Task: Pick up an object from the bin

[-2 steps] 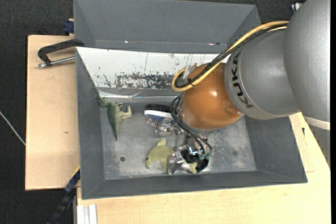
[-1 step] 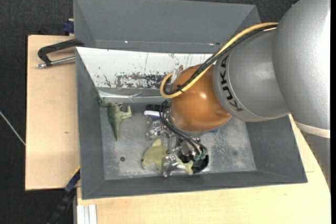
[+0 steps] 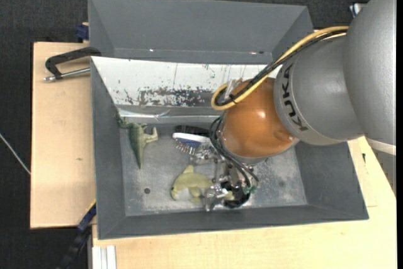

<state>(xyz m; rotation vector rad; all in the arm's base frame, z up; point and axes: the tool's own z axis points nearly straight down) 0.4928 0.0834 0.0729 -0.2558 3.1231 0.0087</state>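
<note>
My gripper (image 3: 221, 193) hangs low over the bin floor near the front wall, right of centre, under the orange cover. A pale yellow-green soft lump (image 3: 191, 184) lies just left of it, touching or nearly touching the gripper's left side. A blue and silver brush-like thing (image 3: 187, 141) lies a little further back, partly tucked under the orange cover. A green toy dinosaur (image 3: 140, 138) lies at the left of the bin floor, well away from the gripper.
The arm and its orange cover, with yellow cables, hang over the right half of the bin and hide the floor beneath. The front wall is close in front of the gripper. Bare floor shows at the front left.
</note>
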